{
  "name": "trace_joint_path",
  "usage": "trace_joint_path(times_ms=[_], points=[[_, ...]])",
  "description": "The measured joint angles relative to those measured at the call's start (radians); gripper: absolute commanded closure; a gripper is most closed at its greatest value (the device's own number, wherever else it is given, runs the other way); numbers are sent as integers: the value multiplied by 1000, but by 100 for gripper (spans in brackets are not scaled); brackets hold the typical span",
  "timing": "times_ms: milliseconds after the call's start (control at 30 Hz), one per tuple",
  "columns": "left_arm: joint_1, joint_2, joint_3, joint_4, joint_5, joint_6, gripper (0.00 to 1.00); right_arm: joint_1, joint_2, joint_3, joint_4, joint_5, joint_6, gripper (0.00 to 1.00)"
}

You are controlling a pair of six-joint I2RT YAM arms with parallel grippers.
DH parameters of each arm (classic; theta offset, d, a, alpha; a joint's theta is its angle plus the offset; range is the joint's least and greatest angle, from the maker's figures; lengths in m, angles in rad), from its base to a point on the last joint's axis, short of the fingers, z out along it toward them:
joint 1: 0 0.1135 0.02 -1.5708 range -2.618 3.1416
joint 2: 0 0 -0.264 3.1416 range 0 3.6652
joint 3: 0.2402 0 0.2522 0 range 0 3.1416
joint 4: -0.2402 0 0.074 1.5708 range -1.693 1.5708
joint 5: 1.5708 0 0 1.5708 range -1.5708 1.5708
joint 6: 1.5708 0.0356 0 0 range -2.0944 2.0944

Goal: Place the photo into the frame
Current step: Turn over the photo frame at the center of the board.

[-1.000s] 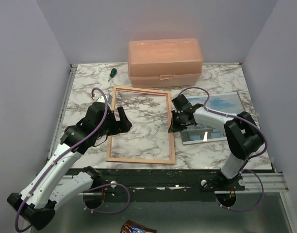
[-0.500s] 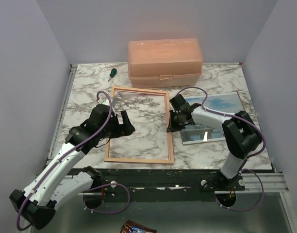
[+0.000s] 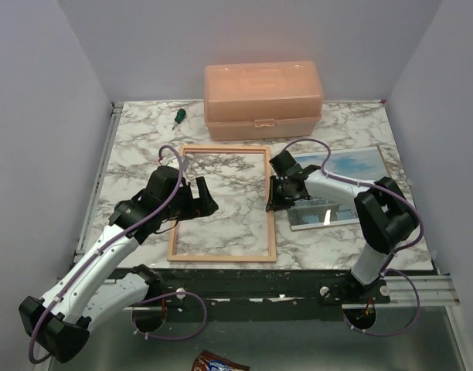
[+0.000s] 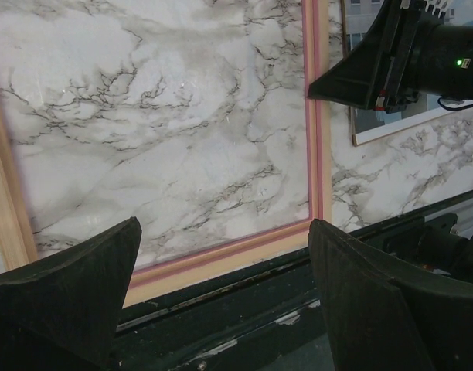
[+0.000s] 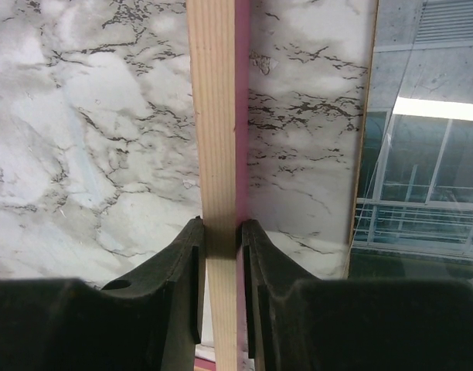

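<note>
Right end effector (image 3: 272, 202), pinching the frame (image 3: 221, 253) by its right rail, is swinging it square to the counter (image 3: 136, 147) edge, readying it for the photo (image 3: 352, 164), left end effector (image 3: 204, 198) hovering spread

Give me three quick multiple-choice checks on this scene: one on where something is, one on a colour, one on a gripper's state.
1. Where is the photo?
A. on the table, right of the frame
B. inside the frame
C. on the floor

2. What colour is the lidded box behind the frame?
A. blue
B. pale orange
C. green

3. How is the left gripper?
A. shut on the frame
B. shut on the photo
C. open, gripping nothing

Answers:
1 A: the top view shows it outside the frame's right rail.
2 B: it reads peach from above.
3 C: its fingers stand wide apart.
</note>
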Motion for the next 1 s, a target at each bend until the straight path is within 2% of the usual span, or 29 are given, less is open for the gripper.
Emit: trace_joint_path(times_ms=[467,867,1000], points=[[-1,17,-25,27,19,-6,8,5,-6,-2,-7,4,8,72],[-12,63,-41,71,53,-18,8,11,-44,-19,-4,0,11,42],[-23,90,-41,102,74,-23,8,11,-64,-21,10,-9,11,36]])
